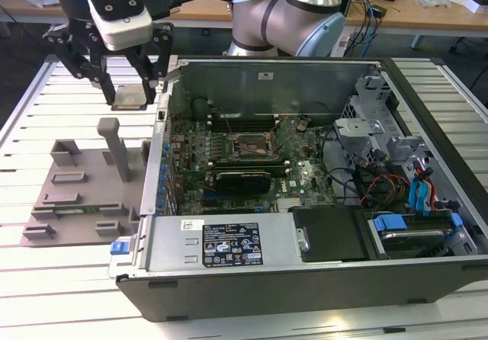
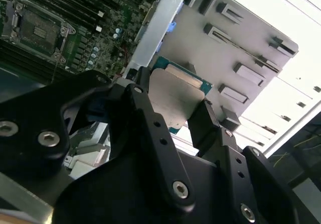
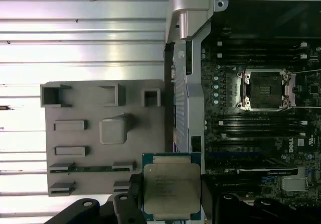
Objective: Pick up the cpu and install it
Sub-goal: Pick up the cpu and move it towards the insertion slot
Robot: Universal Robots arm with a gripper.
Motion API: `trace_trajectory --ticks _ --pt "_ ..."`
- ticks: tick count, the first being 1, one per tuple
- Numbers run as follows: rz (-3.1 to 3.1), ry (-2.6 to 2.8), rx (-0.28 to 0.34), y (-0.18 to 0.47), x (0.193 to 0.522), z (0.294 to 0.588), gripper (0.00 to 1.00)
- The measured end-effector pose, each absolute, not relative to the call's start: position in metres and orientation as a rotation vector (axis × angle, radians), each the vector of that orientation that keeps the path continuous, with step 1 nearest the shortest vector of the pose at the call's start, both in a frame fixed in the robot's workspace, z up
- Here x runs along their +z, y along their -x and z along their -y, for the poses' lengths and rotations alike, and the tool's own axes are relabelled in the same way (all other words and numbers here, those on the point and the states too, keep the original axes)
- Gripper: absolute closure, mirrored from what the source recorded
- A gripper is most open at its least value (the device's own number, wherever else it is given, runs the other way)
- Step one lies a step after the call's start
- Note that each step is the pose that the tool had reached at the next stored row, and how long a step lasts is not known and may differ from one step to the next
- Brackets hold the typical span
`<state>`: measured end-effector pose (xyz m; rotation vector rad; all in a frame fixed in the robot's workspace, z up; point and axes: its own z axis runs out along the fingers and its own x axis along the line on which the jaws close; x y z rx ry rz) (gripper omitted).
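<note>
My gripper [image 1: 130,96] hangs in the air at the exterior view's left, above the slatted table beside the open computer case [image 1: 305,180]. It is shut on the cpu [image 1: 131,96], a flat square chip with a pale silver top. In both wrist views the cpu [image 3: 172,185] [image 2: 173,96] sits clamped between the black fingers [image 2: 145,118], level with its silver face up. The empty cpu socket [image 3: 264,90] [image 1: 249,146] [image 2: 37,30] lies open on the green motherboard inside the case, apart from the chip.
A grey plastic fixture [image 1: 80,195] [image 3: 105,133] with raised blocks lies on the table below the gripper. A long black expansion card [image 1: 242,178] sits in the case near the socket. The case's metal wall [image 1: 160,149] stands between fixture and motherboard.
</note>
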<state>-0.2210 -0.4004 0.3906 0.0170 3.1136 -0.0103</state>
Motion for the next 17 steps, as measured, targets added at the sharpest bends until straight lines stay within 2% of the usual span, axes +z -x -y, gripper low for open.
trace_trajectory --ticks 11,17 --pt "-3.114 -0.017 -0.01 0.197 0.391 0.4 0.45" --pt "-3.114 -0.017 -0.01 0.163 0.391 0.399 0.45"
